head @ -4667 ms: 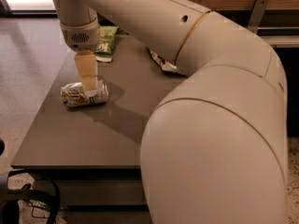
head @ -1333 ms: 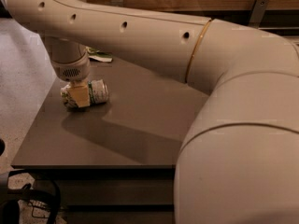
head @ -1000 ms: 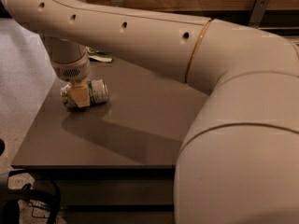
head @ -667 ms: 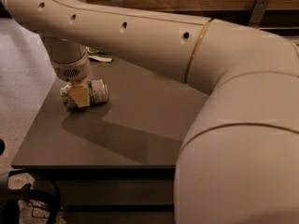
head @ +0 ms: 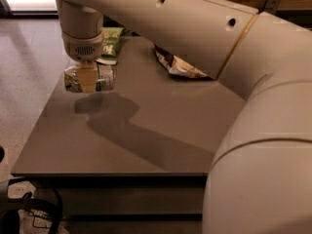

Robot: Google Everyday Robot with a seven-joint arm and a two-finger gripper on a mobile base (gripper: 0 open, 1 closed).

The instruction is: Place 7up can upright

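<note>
The claw (head: 88,83) pinches the 7up can (head: 106,77), held sideways apparently just clear of the counter (head: 161,130) near its far left corner; grasp achieved, while uprighting and set-down remain.

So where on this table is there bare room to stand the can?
The gripper holds the 7up can sideways over the table, near the green bag. Bare: the whole near half and the middle. Crowded: the back edge, with the green bag and a crumpled bag.
</note>
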